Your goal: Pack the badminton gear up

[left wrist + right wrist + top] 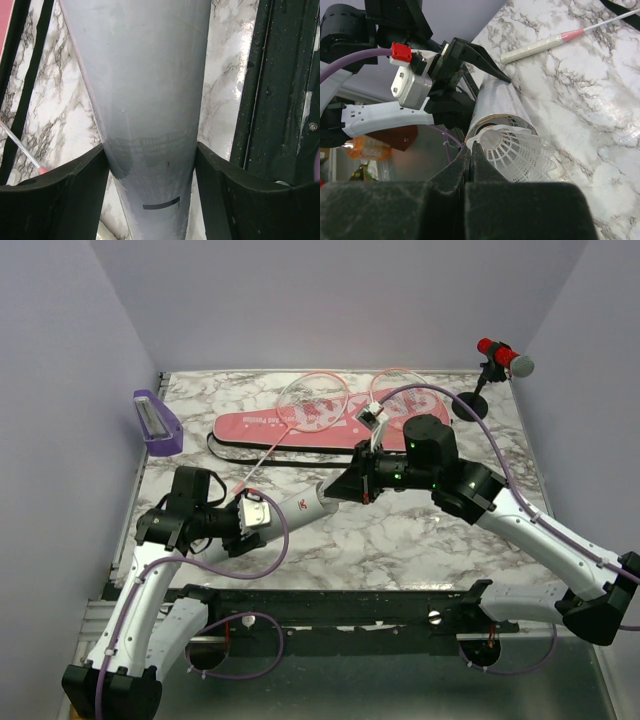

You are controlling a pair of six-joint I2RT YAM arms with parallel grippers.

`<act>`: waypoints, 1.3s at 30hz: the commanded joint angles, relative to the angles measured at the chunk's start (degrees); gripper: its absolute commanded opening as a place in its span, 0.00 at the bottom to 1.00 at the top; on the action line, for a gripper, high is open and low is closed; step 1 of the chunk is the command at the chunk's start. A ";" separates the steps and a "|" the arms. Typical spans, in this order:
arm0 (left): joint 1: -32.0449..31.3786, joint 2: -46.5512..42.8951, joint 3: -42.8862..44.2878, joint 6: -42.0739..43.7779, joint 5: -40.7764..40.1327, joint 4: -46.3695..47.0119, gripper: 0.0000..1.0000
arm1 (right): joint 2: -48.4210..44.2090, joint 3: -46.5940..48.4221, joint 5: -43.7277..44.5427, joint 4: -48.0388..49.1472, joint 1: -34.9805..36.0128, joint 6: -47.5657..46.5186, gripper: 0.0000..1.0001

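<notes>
L claw [150, 148] clamps tube [140, 75]; R claw [471, 154] pinched shut, tips against shuttlecock [520, 155] at tube mouth.

- Marble table [400, 540], white with grey veins.
- Pink racket bag [260, 428] lies lengthwise near the far edge.
- Pink racket [268, 452]: handle on the surface, head over the bag.
- Purple box [157, 422] at the left edge.
- Microphone stand [468, 405] near the far right corner.

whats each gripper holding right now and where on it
Left gripper clamps the white tube around its body. Right gripper appears to pinch the shuttlecock by its skirt at the tube's mouth.
</notes>
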 commanded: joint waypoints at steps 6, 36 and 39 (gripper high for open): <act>-0.53 -1.07 3.02 1.27 2.63 -1.22 0.71 | 1.73 -1.33 0.53 5.45 2.62 2.36 0.16; -0.62 -1.42 5.13 0.40 4.22 -2.88 0.71 | -5.65 -4.58 17.94 -5.62 2.62 -3.09 0.66; -0.70 -1.33 5.74 0.13 4.48 -2.97 0.71 | -4.25 -4.93 16.45 -4.92 2.62 -2.82 0.66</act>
